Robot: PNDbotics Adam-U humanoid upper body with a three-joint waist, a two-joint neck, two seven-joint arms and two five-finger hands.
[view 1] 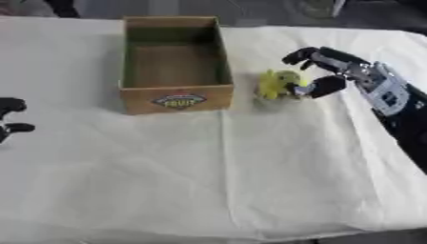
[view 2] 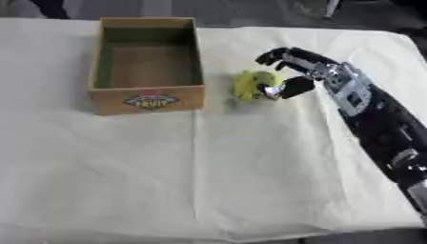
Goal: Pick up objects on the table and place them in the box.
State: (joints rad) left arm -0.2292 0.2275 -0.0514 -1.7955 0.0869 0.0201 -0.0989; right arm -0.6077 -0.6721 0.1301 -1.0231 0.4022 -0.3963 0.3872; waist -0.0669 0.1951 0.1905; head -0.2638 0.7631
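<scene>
Small yellow-green lumpy object (view 1: 275,84), soft-looking, maybe a toy or fruit, sits on the cream cloth-covered table (view 1: 250,181), just right of the open brown cardboard box (view 1: 177,102) with a "FRUIT" label on its near wall. Box looks empty inside, open top facing up, so a drop from above should work.

Right hand (view 1: 330,71), black with silver joints, comes in from the right; thumb touches the object's right side, fingers arch over its far side, curled but not yet closed round it. Reads as a grasp being set up, hand cupped around, not holding. Object rests on the cloth, not lifted.

Left hand (view 1: 12,119) idle at the left edge, near side, only partly visible; can't tell its finger state.

Next likely: close, lift, carry left over the box.
</scene>
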